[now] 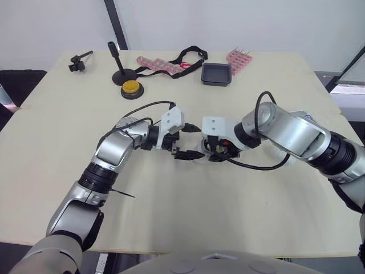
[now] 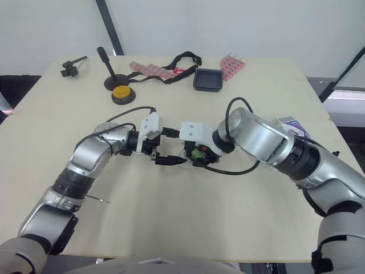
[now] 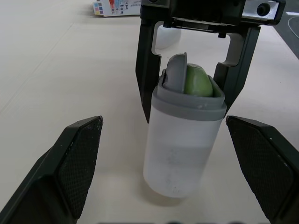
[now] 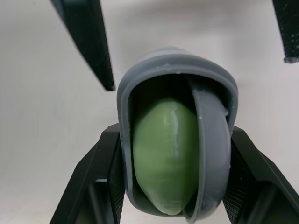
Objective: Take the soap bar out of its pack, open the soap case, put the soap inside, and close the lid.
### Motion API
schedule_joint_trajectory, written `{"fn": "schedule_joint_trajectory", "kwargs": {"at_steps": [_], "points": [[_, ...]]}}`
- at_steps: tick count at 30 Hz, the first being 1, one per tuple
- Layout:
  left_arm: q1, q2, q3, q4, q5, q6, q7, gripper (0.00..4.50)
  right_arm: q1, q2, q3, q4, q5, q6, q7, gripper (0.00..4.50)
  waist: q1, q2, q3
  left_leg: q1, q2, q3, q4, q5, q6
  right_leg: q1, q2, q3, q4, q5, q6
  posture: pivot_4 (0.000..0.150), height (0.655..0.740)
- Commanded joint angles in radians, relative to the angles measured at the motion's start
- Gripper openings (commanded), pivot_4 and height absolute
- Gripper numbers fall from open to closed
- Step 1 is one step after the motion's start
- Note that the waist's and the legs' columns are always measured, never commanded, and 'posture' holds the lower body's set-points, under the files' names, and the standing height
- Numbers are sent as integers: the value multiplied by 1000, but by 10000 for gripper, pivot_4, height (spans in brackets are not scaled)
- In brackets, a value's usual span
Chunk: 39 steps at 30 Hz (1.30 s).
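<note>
Right gripper [image 1: 214, 149] clamps the upright case [image 3: 183, 140] at mid-table [image 1: 171, 217]; green soap [image 3: 198, 83] sits inside, lid [image 3: 174, 73] ajar; left gripper [image 1: 197, 142] spread wide, facing the case, not touching

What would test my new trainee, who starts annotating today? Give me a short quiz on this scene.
1. True or false: the green soap is inside the soap case.
2. Fill in: the left gripper, facing the case, is ____ (open or shut).
3. Which one clamps the case? A) left gripper B) right gripper

Key: 1 true; 2 open; 3 B.
</note>
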Motion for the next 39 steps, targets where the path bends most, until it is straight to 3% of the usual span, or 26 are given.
{"fn": "schedule_joint_trajectory", "kwargs": {"at_steps": [1,22,25,39], "points": [[-13,4,-9,-44,-8,1,-16,44937,-26,12,-6,-10,-34,-15,19,21448,0,0,0,0,0,0,0,0,0,0,0,0,0,0,0,1500,7291],[-31,17,-15,-7,-4,-31,-81,44937,-3,26,-4,-11,-117,-122,122,21448,-2,0,0,0,0,0,0,0,0,0,0,0,1,0,0,1500,7291],[-31,17,-16,-1,1,-37,-83,37319,1,28,-7,-12,-124,-122,131,21448,-1,0,0,0,0,0,1,0,0,0,0,0,2,0,0,1500,7291],[-15,15,-30,-7,12,-48,-91,37319,6,36,-14,-5,-145,-130,148,21448,-1,0,0,0,0,0,1,0,1,0,0,0,2,0,0,1500,7291]]}}
